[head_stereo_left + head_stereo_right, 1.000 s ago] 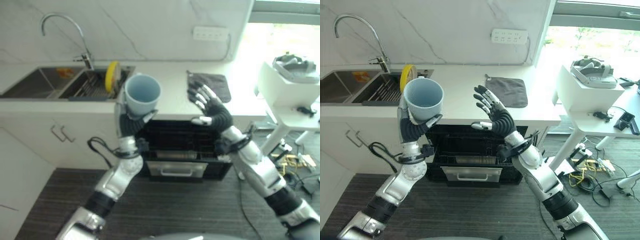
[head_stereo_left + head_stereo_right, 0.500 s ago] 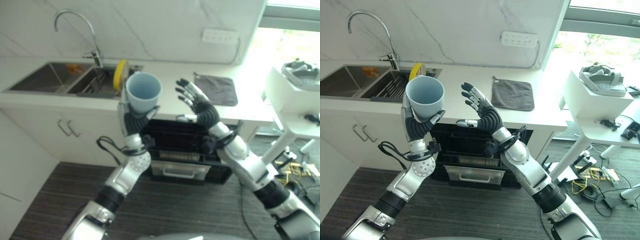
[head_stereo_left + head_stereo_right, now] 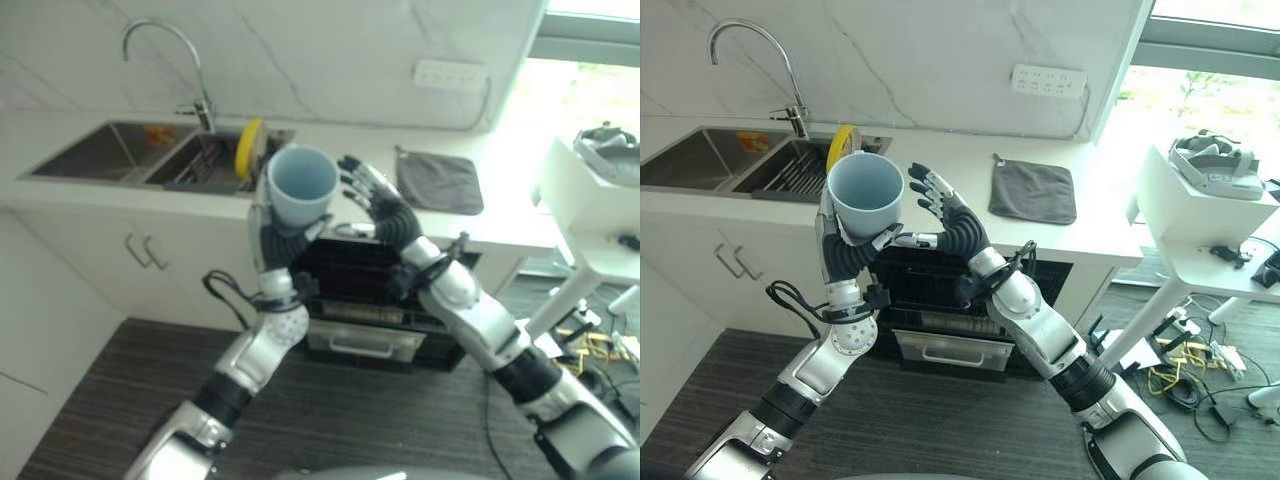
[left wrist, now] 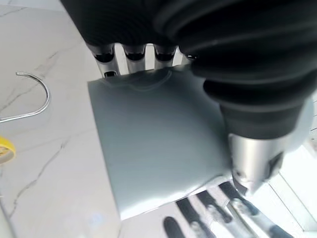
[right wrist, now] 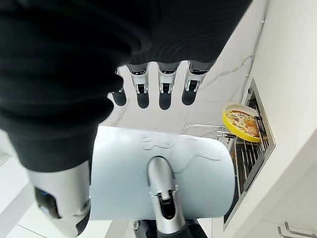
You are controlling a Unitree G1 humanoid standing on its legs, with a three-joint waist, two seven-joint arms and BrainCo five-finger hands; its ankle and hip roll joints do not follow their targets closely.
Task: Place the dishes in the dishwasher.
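Observation:
A pale blue cup (image 3: 300, 185) stands upright in the air in front of the counter, mouth up, with my left hand (image 3: 285, 240) shut round its lower part. My right hand (image 3: 385, 210) is open with straight fingers, close beside the cup on its right; I cannot tell whether it touches. The right wrist view has the cup (image 5: 163, 168) just past my straight fingers (image 5: 163, 84). Under the counter, behind both arms, is the open black dishwasher (image 3: 370, 300). A yellow plate (image 3: 248, 147) stands on edge in the sink's rack.
A steel sink (image 3: 700, 165) with a curved tap (image 3: 750, 60) sits at the counter's left. A grey cloth (image 3: 1033, 190) lies on the counter at the right. A white side table (image 3: 1210, 210) with gear stands at the far right.
My right hand has moved left towards the cup and now stands next to it. The cup stays in my left hand. The camera has shifted a little.

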